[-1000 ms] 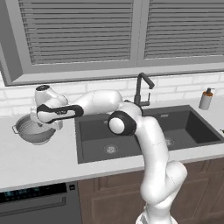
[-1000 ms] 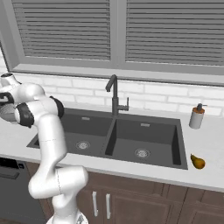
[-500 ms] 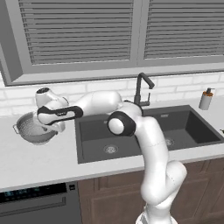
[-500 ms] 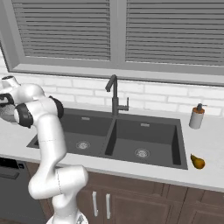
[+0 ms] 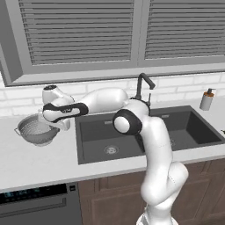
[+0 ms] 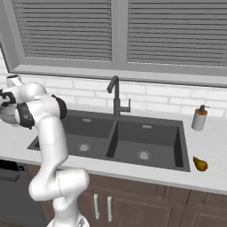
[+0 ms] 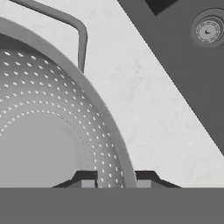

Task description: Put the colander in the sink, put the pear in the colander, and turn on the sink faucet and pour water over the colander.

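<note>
in the hand view we saw the claw (image 7: 114,179) closed on the rim of the colander (image 7: 48,127), one dark fingertip (image 7: 87,178) inside the perforated wall and the other outside it, over the pale surface (image 7: 144,109). that view also gave us one loop handle of the colander, lying over the surface, and a corner of the dark sink (image 7: 188,65) with a round metal drain (image 7: 208,30).

from the left base view we saw the colander (image 5: 38,130) standing on the surface (image 5: 39,162) just left of the sink (image 5: 145,132), with the hand at the sink-side part of its rim; the fingertips themselves were hidden behind the wrist there. the sink faucet (image 5: 143,88) rose behind the arm's elbow, and a small soap dispenser (image 5: 206,99) stood at the far right by the wall.

the right base view gave us what the others lacked: the pear (image 6: 200,164) lying on the surface (image 6: 208,146) right of the sink (image 6: 128,142), well apart from the colander, and both basins with their drains, empty.

we could read no writing or brand anywhere.
</note>
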Tool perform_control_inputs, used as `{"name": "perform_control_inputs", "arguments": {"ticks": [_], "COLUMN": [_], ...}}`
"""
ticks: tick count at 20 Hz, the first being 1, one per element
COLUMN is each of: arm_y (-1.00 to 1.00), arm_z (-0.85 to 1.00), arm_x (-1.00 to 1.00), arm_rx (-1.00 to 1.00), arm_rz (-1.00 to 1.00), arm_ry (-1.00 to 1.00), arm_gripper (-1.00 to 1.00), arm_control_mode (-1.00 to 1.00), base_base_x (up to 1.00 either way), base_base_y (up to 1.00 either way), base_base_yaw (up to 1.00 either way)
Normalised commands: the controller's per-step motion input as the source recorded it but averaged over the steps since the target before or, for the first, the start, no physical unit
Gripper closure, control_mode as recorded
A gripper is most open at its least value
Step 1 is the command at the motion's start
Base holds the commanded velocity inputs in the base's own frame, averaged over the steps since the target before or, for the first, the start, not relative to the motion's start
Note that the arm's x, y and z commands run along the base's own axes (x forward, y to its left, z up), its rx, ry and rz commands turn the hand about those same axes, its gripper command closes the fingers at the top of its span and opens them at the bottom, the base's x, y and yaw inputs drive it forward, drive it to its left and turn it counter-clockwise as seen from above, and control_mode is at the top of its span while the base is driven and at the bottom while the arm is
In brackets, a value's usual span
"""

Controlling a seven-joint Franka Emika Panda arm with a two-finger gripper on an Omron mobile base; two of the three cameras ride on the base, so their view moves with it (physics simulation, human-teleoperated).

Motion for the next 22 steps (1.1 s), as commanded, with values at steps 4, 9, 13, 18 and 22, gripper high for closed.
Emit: {"name": "perform_control_inputs", "arguments": {"ticks": [4, 9, 13, 18, 22], "arm_y": [-0.55, -0.65, -0.73, -0.78, -0.84], "arm_z": [0.45, 0.58, 0.45, 0.27, 0.10], "arm_x": [-0.26, -0.45, -0.55, -0.52, -0.46], "arm_rx": [0.11, 0.11, 0.09, 0.06, 0.03], "arm_rz": [-0.02, -0.02, -0.04, -0.06, -0.08], "arm_ry": [0.00, -0.02, -0.07, -0.04, 0.00], "arm_gripper": [1.00, 1.00, 1.00, 1.00, 1.00], "arm_control_mode": [-1.00, -1.00, -1.00, -1.00, -1.00], "base_base_x": [0.00, 0.00, 0.00, 0.00, 0.00], "base_base_y": [0.00, 0.00, 0.00, 0.00, 0.00], "base_base_yaw": [0.00, 0.00, 0.00, 0.00, 0.00]}}
